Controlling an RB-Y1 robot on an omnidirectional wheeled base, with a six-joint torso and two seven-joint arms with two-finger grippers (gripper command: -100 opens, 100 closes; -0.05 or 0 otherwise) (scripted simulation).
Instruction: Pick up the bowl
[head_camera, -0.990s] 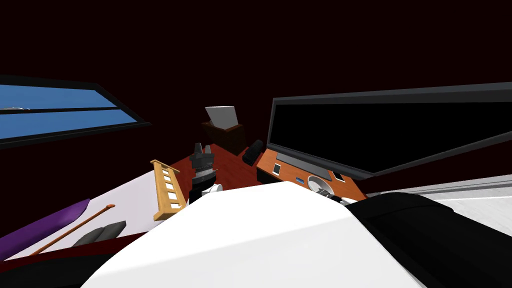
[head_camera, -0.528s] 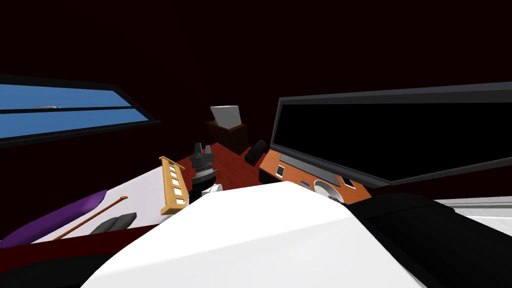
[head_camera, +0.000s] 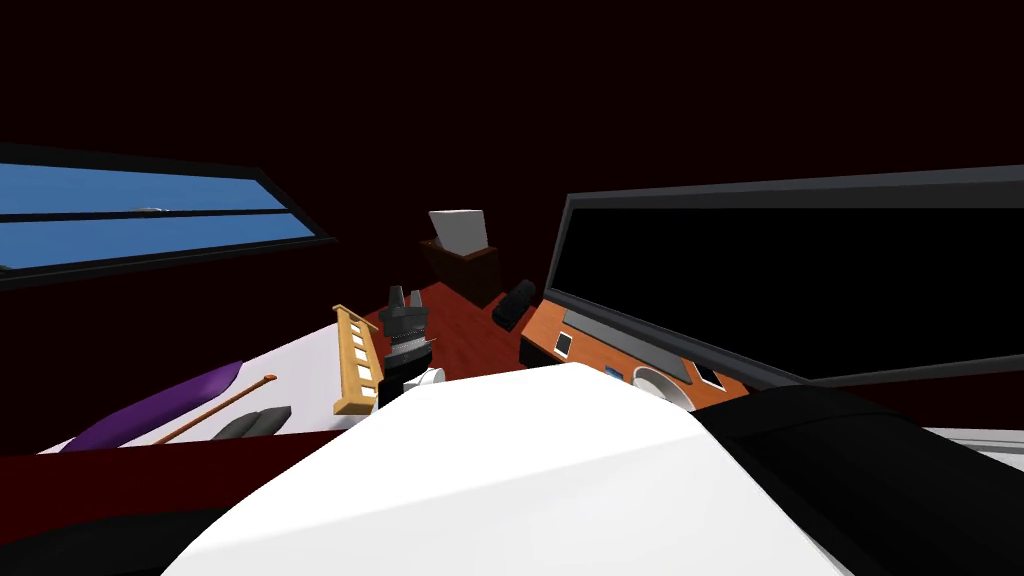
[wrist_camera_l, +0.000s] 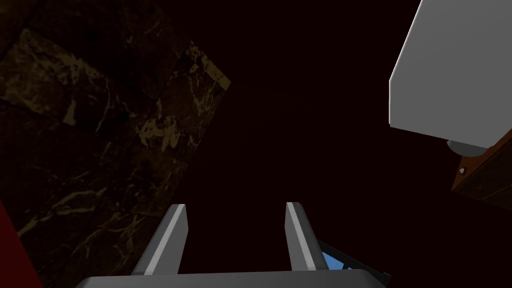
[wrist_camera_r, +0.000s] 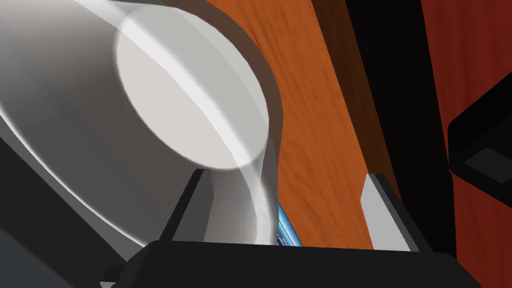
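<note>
Far left is a blue window (head_camera: 150, 212). A wooden rack (head_camera: 356, 362) lies on a white top (head_camera: 300, 378), just left of the left gripper (wrist_camera_l: 235, 205). Its fingers (wrist_camera_l: 172, 235) stand apart with nothing between them. Further right is an orange counter (head_camera: 548, 322) below a big black screen (head_camera: 800, 280). The bowl (wrist_camera_r: 190, 110) sits on that counter. It is clear and grey. The right gripper (wrist_camera_r: 285, 176) is at the bowl. Its fingers (wrist_camera_r: 385, 215) are apart. One shows through the bowl's wall, and the other stands outside it, over the counter.
</note>
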